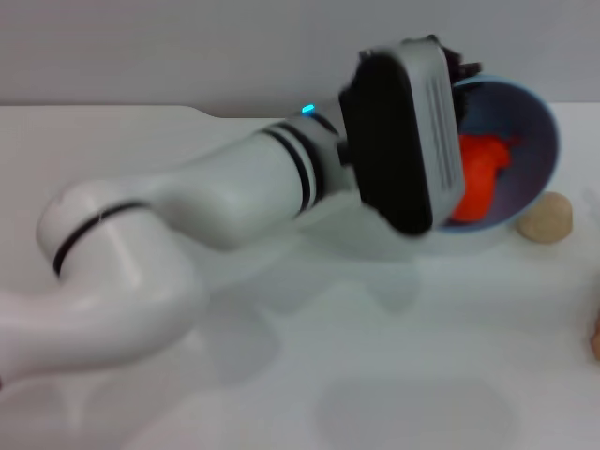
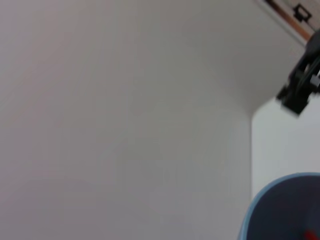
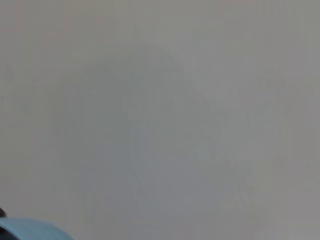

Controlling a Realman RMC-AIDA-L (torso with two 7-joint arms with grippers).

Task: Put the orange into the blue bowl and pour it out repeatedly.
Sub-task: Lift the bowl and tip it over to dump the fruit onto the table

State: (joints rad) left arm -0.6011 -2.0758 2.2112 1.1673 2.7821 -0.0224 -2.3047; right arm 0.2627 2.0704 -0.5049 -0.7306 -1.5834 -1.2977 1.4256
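Observation:
The blue bowl is at the far right of the white table in the head view, tipped steeply on its side with its opening towards me. The orange lies inside it against the lower wall. My left arm reaches across the table, and its left gripper sits at the bowl's upper rim, mostly hidden behind the black wrist housing; it holds the bowl tilted. The bowl's rim also shows in the left wrist view and the right wrist view. The right gripper is out of view.
A small beige round lump lies on the table just right of the bowl. A brownish object peeks in at the right edge. A grey wall runs behind the table.

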